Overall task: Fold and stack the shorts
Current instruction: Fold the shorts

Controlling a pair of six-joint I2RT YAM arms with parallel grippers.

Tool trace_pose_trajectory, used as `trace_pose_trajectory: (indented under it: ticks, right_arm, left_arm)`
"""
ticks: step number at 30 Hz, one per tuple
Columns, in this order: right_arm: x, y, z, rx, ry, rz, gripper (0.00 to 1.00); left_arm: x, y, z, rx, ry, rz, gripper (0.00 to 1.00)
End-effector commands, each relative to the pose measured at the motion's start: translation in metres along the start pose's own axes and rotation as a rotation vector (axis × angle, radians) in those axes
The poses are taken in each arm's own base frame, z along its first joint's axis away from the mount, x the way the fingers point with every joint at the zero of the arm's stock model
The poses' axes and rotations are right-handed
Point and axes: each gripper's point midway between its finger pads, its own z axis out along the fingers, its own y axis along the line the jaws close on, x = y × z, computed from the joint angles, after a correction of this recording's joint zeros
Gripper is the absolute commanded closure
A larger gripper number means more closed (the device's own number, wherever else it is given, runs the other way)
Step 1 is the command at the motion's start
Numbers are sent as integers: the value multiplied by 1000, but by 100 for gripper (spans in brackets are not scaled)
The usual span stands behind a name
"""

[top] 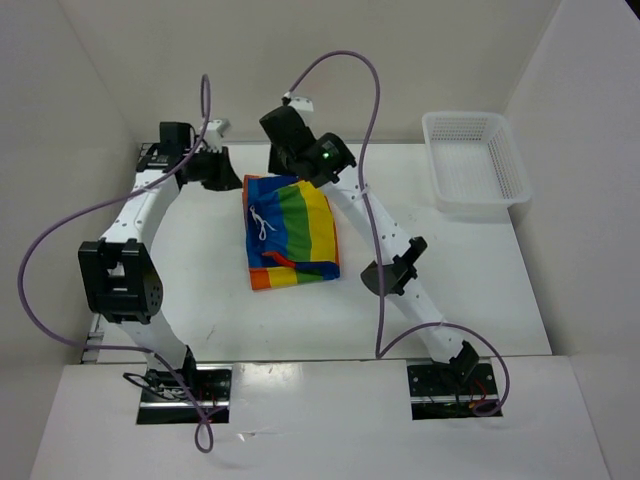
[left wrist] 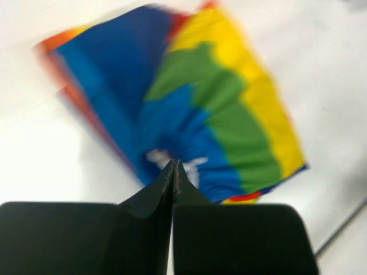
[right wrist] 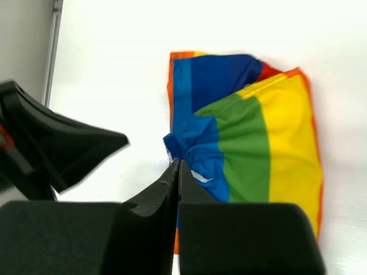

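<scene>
The shorts (top: 291, 233) lie folded flat on the white table, rainbow stripes up, with the white drawstring (top: 262, 222) on the blue part. My left gripper (top: 226, 170) hovers off their far left corner; in the left wrist view it (left wrist: 174, 164) is shut and empty, with the blurred shorts (left wrist: 212, 103) beyond it. My right gripper (top: 303, 172) is over the shorts' far edge. The right wrist view shows it (right wrist: 179, 163) shut, its tips just short of the bunched blue waistband (right wrist: 184, 142), no cloth between them. The rest of the shorts (right wrist: 252, 132) spreads out beyond.
A white mesh basket (top: 476, 160) stands at the back right of the table. White walls close in on the left, the back and the right. The left arm's black gripper (right wrist: 57, 152) shows close beside the right one.
</scene>
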Motion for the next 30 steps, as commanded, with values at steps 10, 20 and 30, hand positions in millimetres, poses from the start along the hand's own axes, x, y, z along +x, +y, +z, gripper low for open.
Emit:
trace_pose_trajectory:
  ticks: [10,20,30]
  right_arm:
    - [-27,-59,-72,129,23,18,99]
    - [61,-121,-102,-241,152,123,95]
    - [181,-73,-48,-511,439,24,94]
  left_arm:
    - [19,-75,86,187,77,161,100]
    - [50,-8,121,54,141,84,100]
    - [114,17,149,66,255,1,100]
